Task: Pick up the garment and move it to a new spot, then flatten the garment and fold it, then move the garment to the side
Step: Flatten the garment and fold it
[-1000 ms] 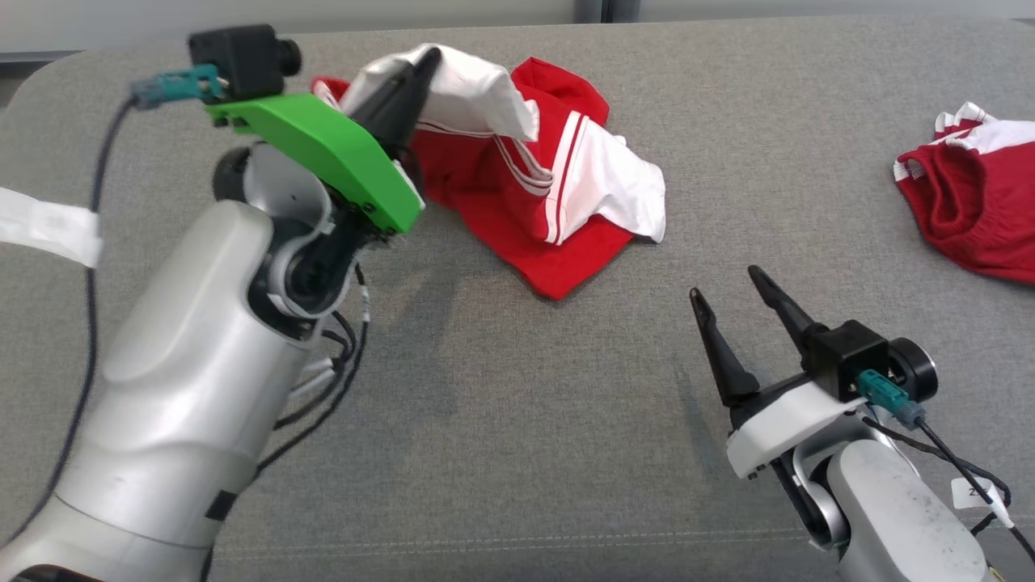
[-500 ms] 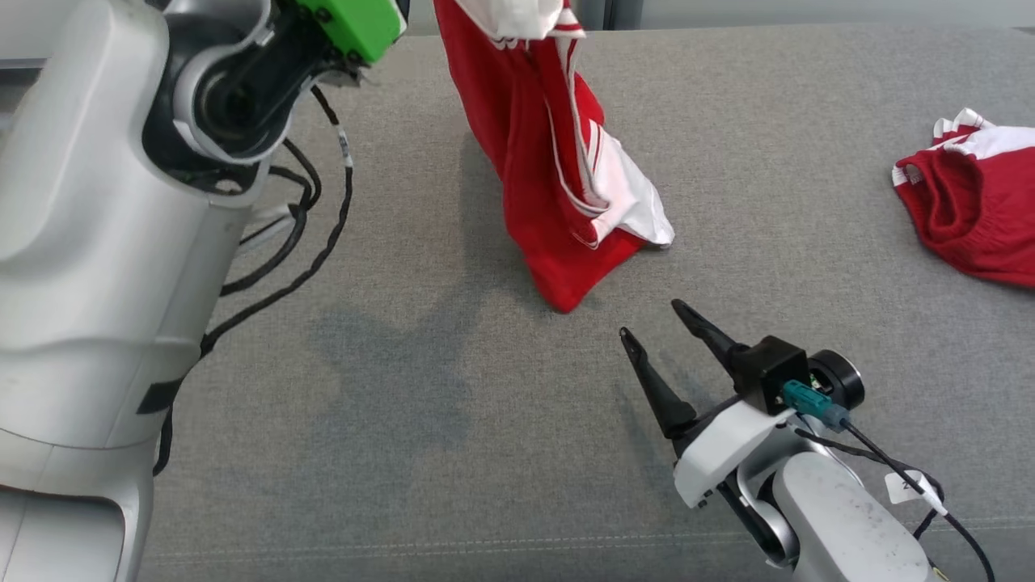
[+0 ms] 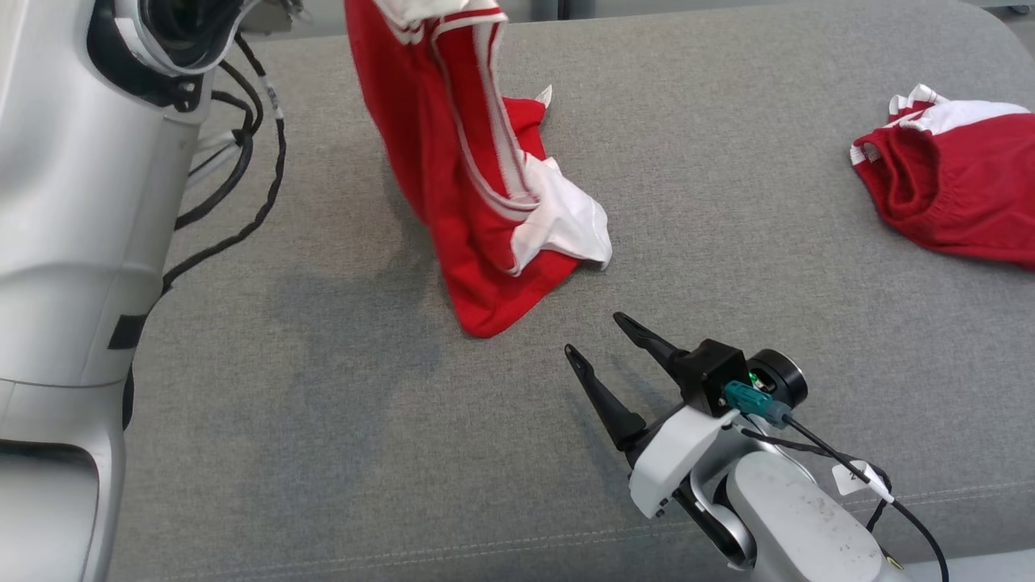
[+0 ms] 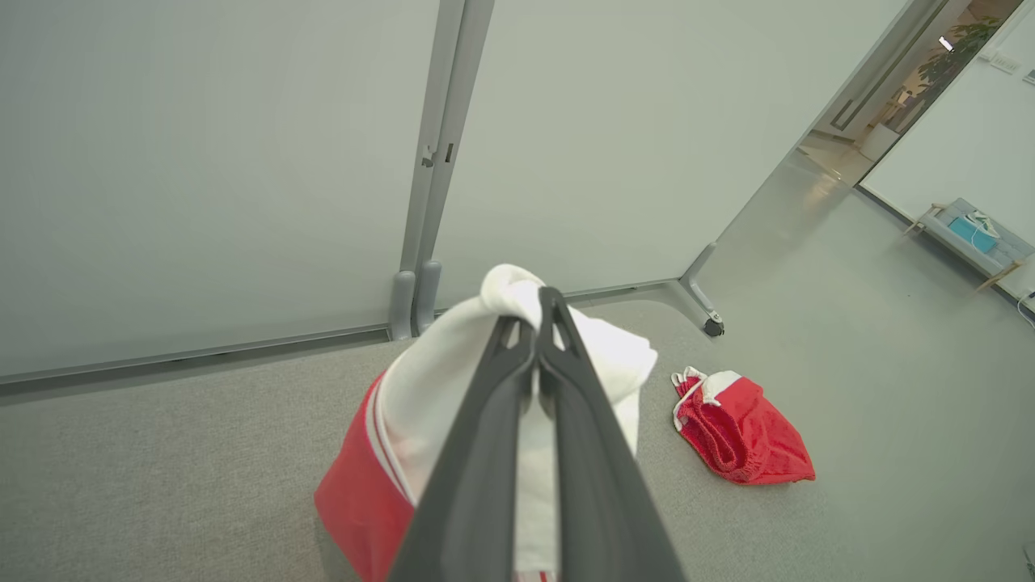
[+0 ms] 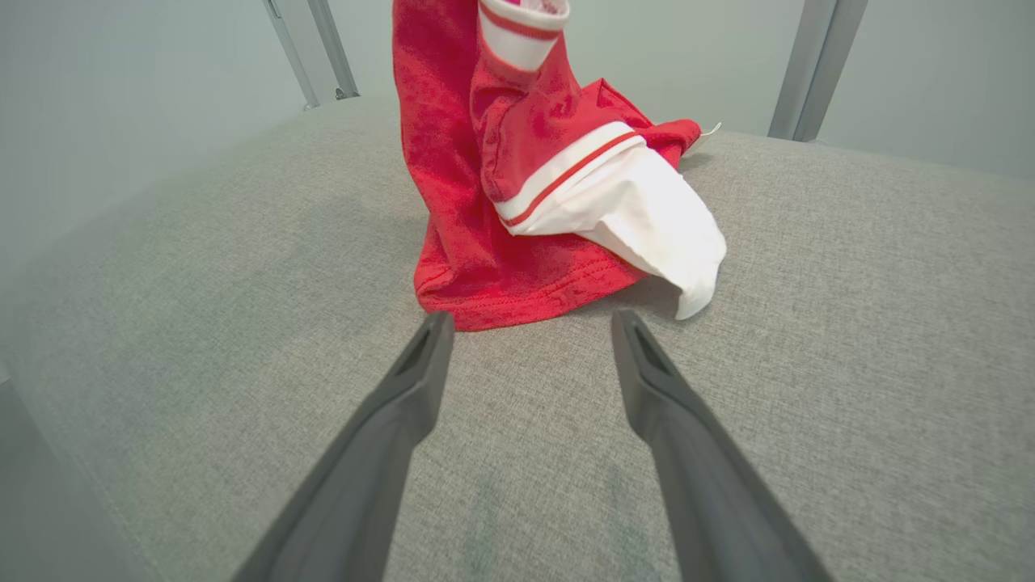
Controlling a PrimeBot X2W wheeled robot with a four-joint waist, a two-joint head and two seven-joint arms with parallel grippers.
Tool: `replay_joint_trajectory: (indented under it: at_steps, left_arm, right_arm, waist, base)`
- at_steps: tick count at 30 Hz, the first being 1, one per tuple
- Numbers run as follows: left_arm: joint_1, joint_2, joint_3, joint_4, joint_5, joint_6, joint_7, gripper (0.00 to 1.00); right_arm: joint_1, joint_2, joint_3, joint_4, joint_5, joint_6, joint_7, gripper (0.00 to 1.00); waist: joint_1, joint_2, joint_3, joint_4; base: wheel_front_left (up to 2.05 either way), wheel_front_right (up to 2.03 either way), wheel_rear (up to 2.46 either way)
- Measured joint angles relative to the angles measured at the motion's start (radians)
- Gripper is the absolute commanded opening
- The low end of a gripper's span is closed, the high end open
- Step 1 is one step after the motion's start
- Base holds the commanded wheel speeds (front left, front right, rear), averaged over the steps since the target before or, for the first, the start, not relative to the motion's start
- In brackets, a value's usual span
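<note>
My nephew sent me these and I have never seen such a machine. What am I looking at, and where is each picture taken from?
It is a two-armed robot at a grey padded surface. One picture looks down from its head; the other two come from cameras on its wrists, looking along each claw's two dark fingers. The left claw is shut on the white part of a red and white garment, which hangs from it with its lower end on the surface. The right claw is open and empty, near that lower end. A second red garment lies crumpled farther right.
</note>
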Motion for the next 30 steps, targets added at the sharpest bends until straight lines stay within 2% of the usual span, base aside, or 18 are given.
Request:
replay_joint_trajectory:
  at_steps: [5,7,14,18,22,30]
  left_arm:
    - [0.038,-0.025,-0.002,0.067,0.004,0.0,0.034,0.0]
    - [0.039,-0.023,-0.009,0.089,0.04,0.0,0.034,0.0]
    - [0.063,0.072,0.048,0.196,0.128,0.0,0.013,0.0]
    - [0.127,0.067,0.073,0.225,0.122,0.0,-0.005,0.0]
    - [0.177,0.062,0.076,0.228,0.12,0.0,-0.035,0.0]
    - [0.183,0.031,0.08,0.195,0.125,0.0,-0.086,0.0]
  right_arm:
    - [-0.019,0.002,0.013,0.01,0.0,0.0,0.0,1.0]
    - [-0.033,0.002,0.021,0.013,0.0,0.0,0.0,1.0]
    - [-0.086,0.002,0.058,0.02,-0.016,0.003,0.016,1.0]
    - [-0.093,0.002,0.064,0.033,-0.021,0.003,0.052,1.0]
    - [-0.093,0.002,0.064,0.053,0.005,0.017,0.113,1.0]
    - [-0.138,0.001,0.064,0.072,0.029,0.026,0.234,1.0]
  waist:
    - [0.0,0.0,0.023,-0.022]
    - [0.0,0.0001,0.034,-0.027]
    - [0.0,0.0,0.068,-0.031]
    - [0.0,0.0,0.078,-0.015]
    - [0.0,0.0,0.088,0.006]
    - [0.0,0.0,0.105,0.057]
  base:
    - [0.0,0.0,0.0]
    - [0.0,0.0,0.0]
    - [0.0,0.0,0.0]
    - [0.0,0.0,0.0]
    - [0.0,0.0,0.0]
    - [0.0,0.0,0.0]
